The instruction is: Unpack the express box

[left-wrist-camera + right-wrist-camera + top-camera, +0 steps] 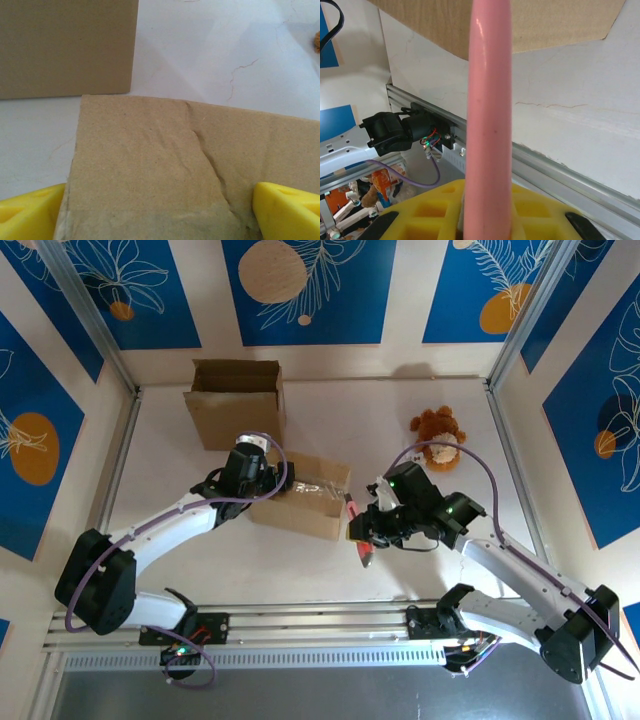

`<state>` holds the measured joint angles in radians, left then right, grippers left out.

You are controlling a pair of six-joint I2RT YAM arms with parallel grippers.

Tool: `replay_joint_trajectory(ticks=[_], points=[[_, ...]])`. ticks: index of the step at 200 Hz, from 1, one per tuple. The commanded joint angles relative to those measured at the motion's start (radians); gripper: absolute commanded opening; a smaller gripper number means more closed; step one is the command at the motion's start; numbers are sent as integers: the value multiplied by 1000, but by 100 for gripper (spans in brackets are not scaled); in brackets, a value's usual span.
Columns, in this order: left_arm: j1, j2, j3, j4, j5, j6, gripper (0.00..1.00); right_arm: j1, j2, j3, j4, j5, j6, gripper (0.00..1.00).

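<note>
Your left gripper (260,483) sits with its fingers spread wide over the left end of the express box (305,505), which lies mid-table. Your right gripper (368,532) is clenched on a pink tool (490,125) just right of the box.

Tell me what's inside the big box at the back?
Inside the big box, its brown inner wall shows. Its front wall covers the bottom, so anything there is hidden.
</note>
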<state>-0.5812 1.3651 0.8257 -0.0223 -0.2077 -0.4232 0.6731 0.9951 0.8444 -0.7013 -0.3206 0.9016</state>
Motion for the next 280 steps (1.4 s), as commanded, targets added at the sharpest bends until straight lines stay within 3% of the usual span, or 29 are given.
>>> replay_joint_trajectory(ticks=[1,75,137,161,184,227,280], points=[[-3,68,-44,-156,-30,-2,91,44,-26,-27,-29,-76,27,0],[-3,57,-51,-155,-35,1,91,101,-67,-47,-24,-39,78,0],[-3,40,-45,-161,-39,10,91,66,-104,7,-143,21,31,0],[-3,31,-29,-168,-36,20,91,-24,-128,45,-216,37,-41,0],[-3,25,14,-178,-23,38,92,-189,-126,51,-227,22,-139,0],[-4,25,150,-231,-7,83,95,-418,-14,-72,11,21,-275,0],[-3,3,283,-276,28,123,100,-487,208,-211,321,125,-267,0]])
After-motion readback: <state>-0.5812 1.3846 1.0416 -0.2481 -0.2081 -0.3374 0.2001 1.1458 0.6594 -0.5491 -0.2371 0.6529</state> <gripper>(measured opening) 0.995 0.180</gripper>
